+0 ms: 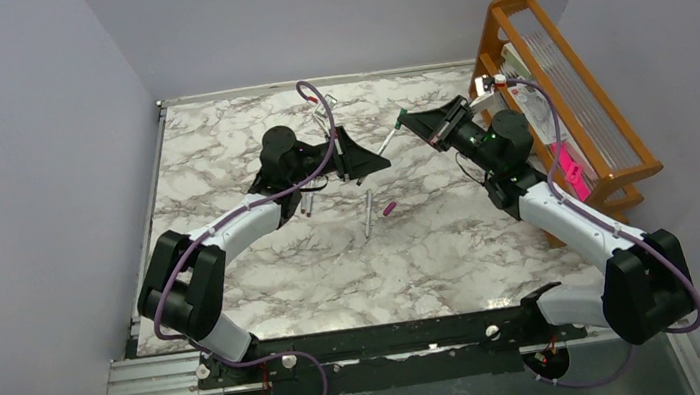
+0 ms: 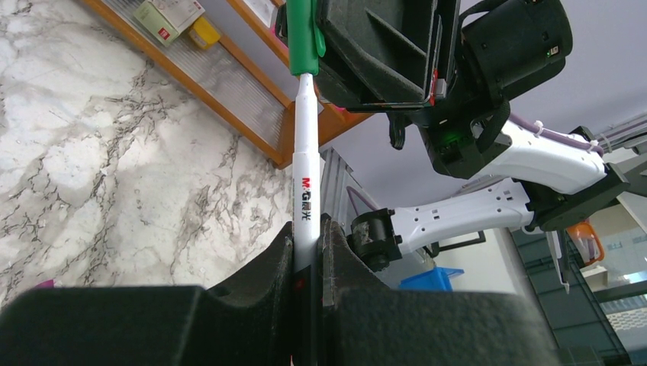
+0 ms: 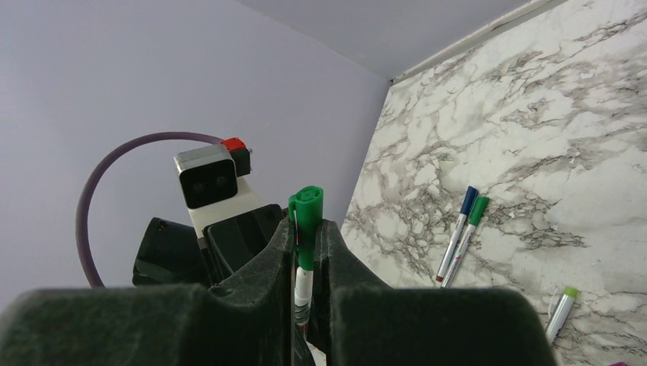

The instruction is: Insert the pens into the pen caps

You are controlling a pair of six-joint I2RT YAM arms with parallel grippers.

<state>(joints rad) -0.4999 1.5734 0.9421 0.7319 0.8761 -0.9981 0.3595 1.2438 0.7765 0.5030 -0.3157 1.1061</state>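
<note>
A white-barrelled stick pen point(image 2: 304, 152) runs up the middle of the left wrist view. Its lower barrel is clenched in the left end effector point(image 2: 307, 242), and its narrow tip meets the mouth of the green plastic cap point(image 2: 303, 38) at the top of the frame. The right end effector point(image 3: 307, 236) is grasping that cap, bottom centre of its own view. Overhead, the pair hang above the marble-patterned surface point(image 1: 247, 129), upper middle. Seating it well probably means pushing straight along the barrel with cap and pen kept in line, since any angle could bend or slip the pen. A loose grey pen point(image 1: 366, 216) and a small magenta cap point(image 1: 390, 209) lie just beside each other near the centre.
</note>
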